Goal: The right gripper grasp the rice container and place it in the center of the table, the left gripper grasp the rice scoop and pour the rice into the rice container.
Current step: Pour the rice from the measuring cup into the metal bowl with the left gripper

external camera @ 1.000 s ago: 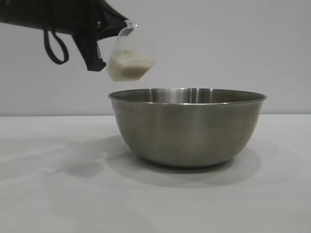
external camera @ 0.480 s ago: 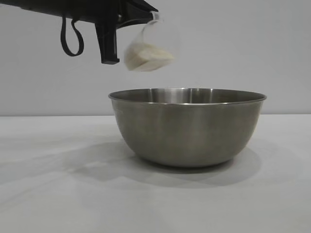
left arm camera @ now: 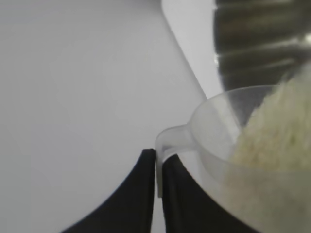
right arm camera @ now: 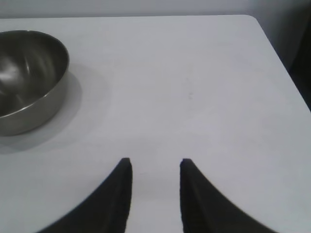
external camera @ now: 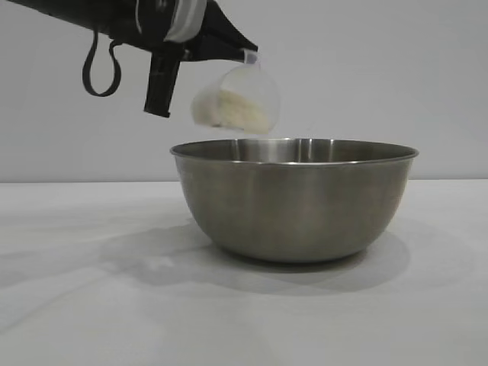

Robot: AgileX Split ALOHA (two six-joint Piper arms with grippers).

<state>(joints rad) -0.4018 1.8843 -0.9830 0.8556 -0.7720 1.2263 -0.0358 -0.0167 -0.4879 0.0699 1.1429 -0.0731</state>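
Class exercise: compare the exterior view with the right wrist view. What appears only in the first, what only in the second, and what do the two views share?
Only the exterior view shows the left hand shut on the handle of the rice scoop, which is tilted above the near rim of the bowl with the rice still inside it. Only the right wrist view shows the right hand, open and empty, apart from the bowl over bare table, and the table's far corner. Both show the rice container, a steel bowl standing on the white table.
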